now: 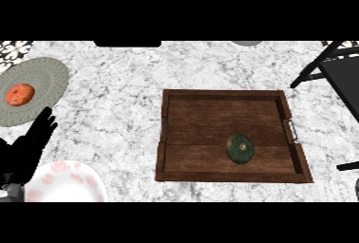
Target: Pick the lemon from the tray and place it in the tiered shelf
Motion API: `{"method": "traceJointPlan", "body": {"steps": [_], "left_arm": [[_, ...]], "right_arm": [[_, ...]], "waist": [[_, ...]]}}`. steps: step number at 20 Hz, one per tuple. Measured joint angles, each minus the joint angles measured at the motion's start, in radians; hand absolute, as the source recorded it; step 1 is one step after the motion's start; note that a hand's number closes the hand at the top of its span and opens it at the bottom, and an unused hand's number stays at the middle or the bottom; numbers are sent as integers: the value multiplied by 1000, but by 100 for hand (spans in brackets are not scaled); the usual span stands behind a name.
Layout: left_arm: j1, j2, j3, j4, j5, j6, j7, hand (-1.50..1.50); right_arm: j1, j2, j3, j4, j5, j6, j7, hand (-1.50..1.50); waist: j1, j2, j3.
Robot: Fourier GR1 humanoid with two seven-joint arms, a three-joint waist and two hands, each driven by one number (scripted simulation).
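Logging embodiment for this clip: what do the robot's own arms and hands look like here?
Only the left hand shows, at the view's lower left: solid black, with slim tapering fingers and no visible markings or cables. A small grey patch sits beneath it at the lower edge. The right hand is out of view.

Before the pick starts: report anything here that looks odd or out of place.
The only item in the wooden tray is a dark green oval fruit with brownish patches, not the yellow expected of a lemon. The orange-red fruit sits apart on the grey round mat. Nothing looks spilled or tipped.
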Motion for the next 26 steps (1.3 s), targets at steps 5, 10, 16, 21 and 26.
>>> {"method": "traceJointPlan", "body": {"steps": [5,10,16,21,26], "left_arm": [[7,-14,6,-9,-13,-6,-7,0],[16,-27,11,-36,-23,-3,10,0],[1,-32,26,-4,-32,-18,-1,0],[-2,-31,44,-10,-35,-38,13,0],[-1,-43,52,-9,-50,-46,9,0]], "right_arm": [[34,-52,-59,43,-45,-52,-16,150],[100,-68,-111,63,-96,-126,-19,150],[178,-106,-172,84,-124,-211,1,-150],[220,-149,-165,101,-179,-217,-12,-150],[252,-154,-164,70,-248,-280,-27,-150]], "waist": [[3,0,1],[3,0,1],[0,1,0],[1,-1,-3],[2,-2,-3]]}}
